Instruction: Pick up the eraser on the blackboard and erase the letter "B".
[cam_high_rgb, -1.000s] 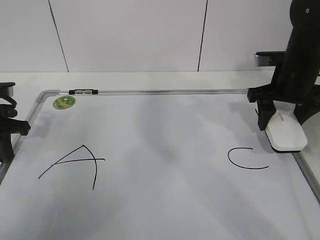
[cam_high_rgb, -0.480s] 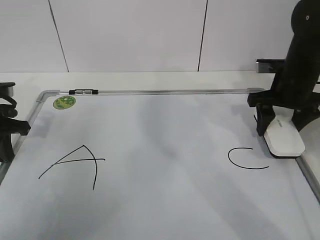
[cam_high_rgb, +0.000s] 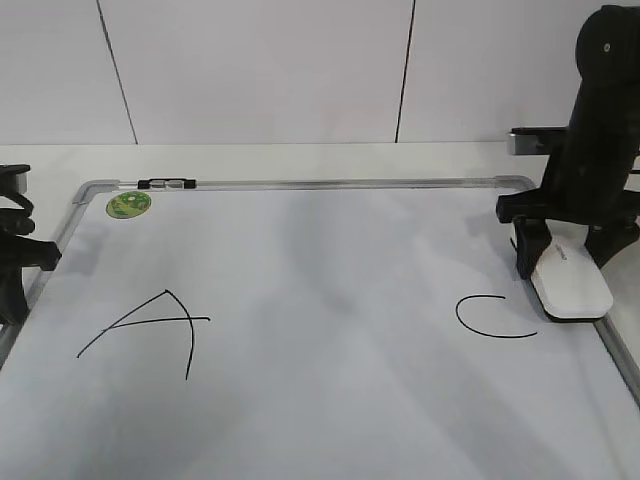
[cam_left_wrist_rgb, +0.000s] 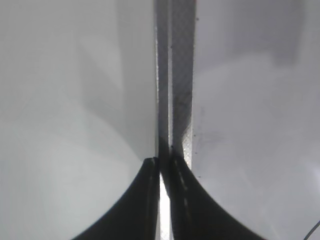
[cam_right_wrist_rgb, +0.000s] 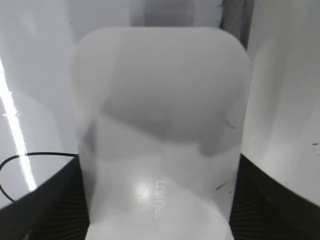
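The white eraser (cam_high_rgb: 573, 285) is between the fingers of my right gripper (cam_high_rgb: 562, 256), at the right edge of the blackboard (cam_high_rgb: 320, 280), just right of the letter "C" (cam_high_rgb: 490, 318). In the right wrist view the eraser (cam_right_wrist_rgb: 160, 115) fills the frame, and the right gripper (cam_right_wrist_rgb: 160, 205) has a dark pad against each of its sides. No letter "B" shows anywhere; the board between the "A" (cam_high_rgb: 150, 325) and the "C" is blank. My left gripper (cam_high_rgb: 14, 285) is shut and empty over the board's left frame (cam_left_wrist_rgb: 175, 75); its fingertips (cam_left_wrist_rgb: 161, 167) nearly touch.
A round green sticker (cam_high_rgb: 128, 204) and a small black-and-silver clip (cam_high_rgb: 167, 184) sit at the board's far left corner. The grey frame (cam_high_rgb: 620, 355) runs close beside the eraser. A white wall stands behind the table.
My right arm has shifted slightly down with the eraser, still at the board's right frame. The left arm has not moved.
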